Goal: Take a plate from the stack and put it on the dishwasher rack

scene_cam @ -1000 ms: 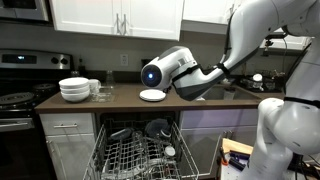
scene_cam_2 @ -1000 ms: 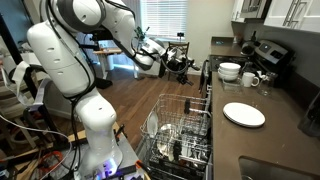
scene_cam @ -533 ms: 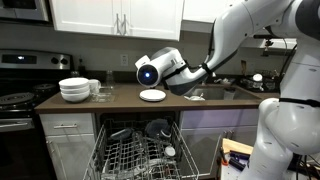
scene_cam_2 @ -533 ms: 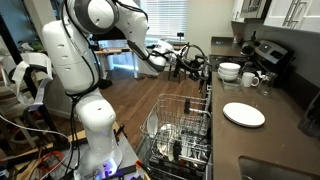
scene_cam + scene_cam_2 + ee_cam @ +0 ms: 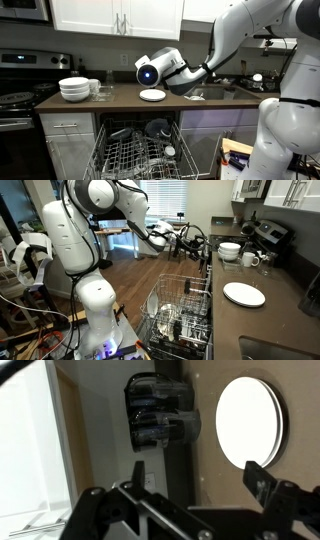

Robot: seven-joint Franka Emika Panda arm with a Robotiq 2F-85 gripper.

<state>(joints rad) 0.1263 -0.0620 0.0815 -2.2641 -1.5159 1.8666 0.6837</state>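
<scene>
The pincer (image 5: 197,480) is wide open and holds nothing. In the wrist view its two dark fingers (image 5: 138,470) stand far apart, with only air between them. The stack of plates (image 5: 250,422) is flat, white and round. It lies on the dark counter (image 5: 120,101), and the pincer does not touch it. In an exterior view the end of the white arm (image 5: 160,72) hangs in the air just above the plates. A pile of white bowls (image 5: 75,90) stands on the same counter, well away from the plates. The dishwasher rack (image 5: 135,155) is pulled out below the counter, under the plates. It is a grey wire basket with a few things in it. No plate from the stack is on the rack yet.
</scene>
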